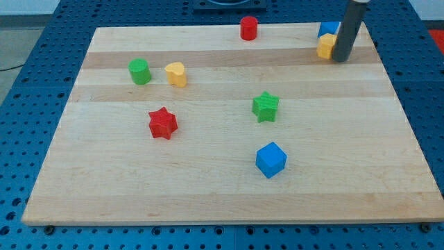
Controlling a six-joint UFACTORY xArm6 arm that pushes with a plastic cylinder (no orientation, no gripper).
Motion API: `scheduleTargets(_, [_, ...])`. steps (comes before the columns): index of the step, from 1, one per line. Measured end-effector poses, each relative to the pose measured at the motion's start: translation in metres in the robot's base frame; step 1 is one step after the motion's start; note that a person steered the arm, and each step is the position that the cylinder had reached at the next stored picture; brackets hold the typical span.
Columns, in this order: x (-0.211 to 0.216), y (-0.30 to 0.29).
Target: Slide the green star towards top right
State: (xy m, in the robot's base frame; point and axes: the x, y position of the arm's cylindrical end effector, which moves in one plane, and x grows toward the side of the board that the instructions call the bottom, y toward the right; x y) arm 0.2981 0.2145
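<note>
1. Starting at the view's left, a green cylinder (139, 71) stands near the board's left edge in the upper part, with a yellow block (176, 73) of rounded, unclear shape just beside it on its right, the two apart.
2. Below them sits a red star (163, 123), well apart from both and with bare wood on every side.
3. Up by the top edge, near the middle, a red cylinder (249, 28) stands almost at the rim.
4. At mid-board, slightly right of centre, lies the green star (265, 106); bare wood runs from it up and rightward as far as the corner cluster.
5. Beneath it, towards the view's bottom, rests a blue cube (270, 160), apart from the star.
6. In the top right corner a blue block (328, 29) sits at the rim, with a second yellow block (326, 46) touching it from below; shapes are partly hidden.
7. My tip (340, 60) is down on the board just right of that yellow block, seemingly touching it, far from the green star. It is a plain rod, with nothing to spread or pinch.
8. Pale wooden board (361, 180) lies on a blue perforated table (28, 139) that shows all round it.
</note>
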Motion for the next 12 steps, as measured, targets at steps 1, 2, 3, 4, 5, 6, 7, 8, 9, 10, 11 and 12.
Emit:
scheduleTargets(1, [-0.007, -0.001])
scheduleTargets(2, [-0.01, -0.001])
scheduleTargets(3, [0.007, 0.001])
scheduleTargets(4, [0.078, 0.003])
scheduleTargets(5, [0.165, -0.017])
scheduleTargets(6, [0.201, -0.085])
scheduleTargets(7, [0.198, -0.149])
scheduleTargets(8, [0.188, -0.18])
scheduleTargets(9, [0.154, -0.178])
scheduleTargets(10, [0.122, -0.157])
scheduleTargets(11, [0.096, -0.122])
scheduleTargets(12, [0.109, -0.097])
